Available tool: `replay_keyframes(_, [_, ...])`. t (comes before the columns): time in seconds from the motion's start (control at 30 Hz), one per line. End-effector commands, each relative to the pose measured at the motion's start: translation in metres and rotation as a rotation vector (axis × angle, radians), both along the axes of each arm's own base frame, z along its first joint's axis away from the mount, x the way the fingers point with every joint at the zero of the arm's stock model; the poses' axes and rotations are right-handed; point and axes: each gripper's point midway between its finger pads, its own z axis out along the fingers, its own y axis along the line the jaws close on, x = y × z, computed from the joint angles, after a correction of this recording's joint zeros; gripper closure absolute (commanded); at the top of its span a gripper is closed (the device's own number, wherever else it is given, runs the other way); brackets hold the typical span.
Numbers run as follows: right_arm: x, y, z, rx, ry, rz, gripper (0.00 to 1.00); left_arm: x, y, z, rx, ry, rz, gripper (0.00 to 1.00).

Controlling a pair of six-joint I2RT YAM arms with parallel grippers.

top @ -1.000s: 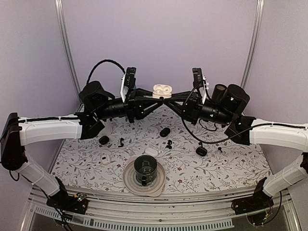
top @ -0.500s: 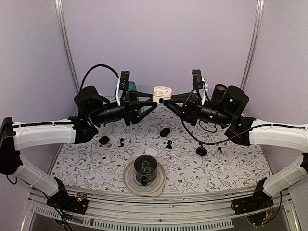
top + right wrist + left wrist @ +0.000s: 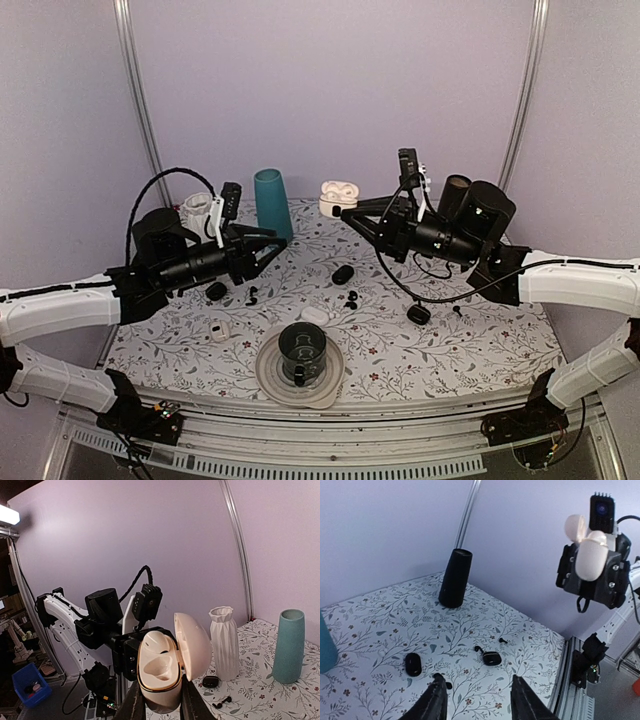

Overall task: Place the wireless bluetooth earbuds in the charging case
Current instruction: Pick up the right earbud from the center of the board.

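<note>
Left claw (image 3: 272, 240) lower, earbuds (image 3: 350, 298) indistinct

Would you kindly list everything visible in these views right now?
charging case: one, cream, lid open, in right gripper.
earbuds: at least three, black, loose on floral table.
black cases: three, black, spread among them.
white cases: two, white, near the plate.
vases: three, teal, white, black, along the back.
cup: one, dark, on grey plate, front centre.
left gripper: black, jaws open, empty.
right gripper: black, jaws shut on charging case.
</note>
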Motion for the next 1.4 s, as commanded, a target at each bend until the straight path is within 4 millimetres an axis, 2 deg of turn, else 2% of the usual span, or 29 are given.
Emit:
replay_keyframes(0.0, [0.003, -0.003, 0.001, -0.003, -0.01, -0.025, 0.97, 0.016, 0.032, -0.055, 0.135, 0.16, 0.19, 0.57])
replay_keyframes(0.27, [0.006, -0.003, -0.005, -0.019, 0.002, -0.035, 0.97, 0.036, 0.057, -0.118, 0.314, 0.34, 0.38, 0.72])
replay_keyframes(0.57, [0.007, -0.009, -0.01, -0.032, 0.01, -0.064, 0.97, 0.056, 0.063, -0.192, 0.498, 0.542, 0.448, 0.83])
replay_keyframes(0.73, [0.006, -0.014, -0.01, -0.032, 0.006, -0.076, 0.97, 0.064, 0.066, -0.22, 0.556, 0.601, 0.453, 0.86])
replay_keyframes(0.97, [0.005, -0.018, -0.01, -0.035, -0.001, -0.089, 0.96, 0.071, 0.066, -0.248, 0.625, 0.65, 0.448, 0.87])
replay_keyframes(1.37, [0.004, -0.024, -0.011, -0.035, -0.003, -0.103, 0.96, 0.076, 0.072, -0.263, 0.678, 0.67, 0.472, 0.84])
